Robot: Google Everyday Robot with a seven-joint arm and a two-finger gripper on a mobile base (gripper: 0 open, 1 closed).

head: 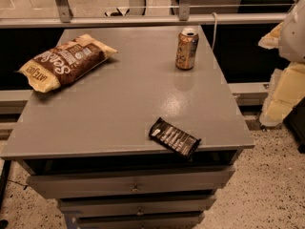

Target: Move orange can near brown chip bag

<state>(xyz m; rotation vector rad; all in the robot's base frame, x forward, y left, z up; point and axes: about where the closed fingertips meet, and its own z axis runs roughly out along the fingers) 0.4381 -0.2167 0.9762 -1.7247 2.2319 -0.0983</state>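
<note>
The orange can [187,48] stands upright near the far right corner of the grey table [119,104]. It is orange-bronze with pale markings and a silver top. The brown chip bag [66,62] lies flat at the far left of the table, with yellow ends and white lettering. A wide stretch of bare tabletop separates the can and the bag. My gripper [282,97] hangs beside the table's right edge, off the table, well to the right of the can and lower in the picture. It holds nothing that I can see.
A small flat black snack-bar wrapper [174,137] lies at the table's front edge, right of centre. Drawers [133,187] sit under the tabletop. A metal rail [143,19] and glass run behind the table. Speckled floor lies to the right.
</note>
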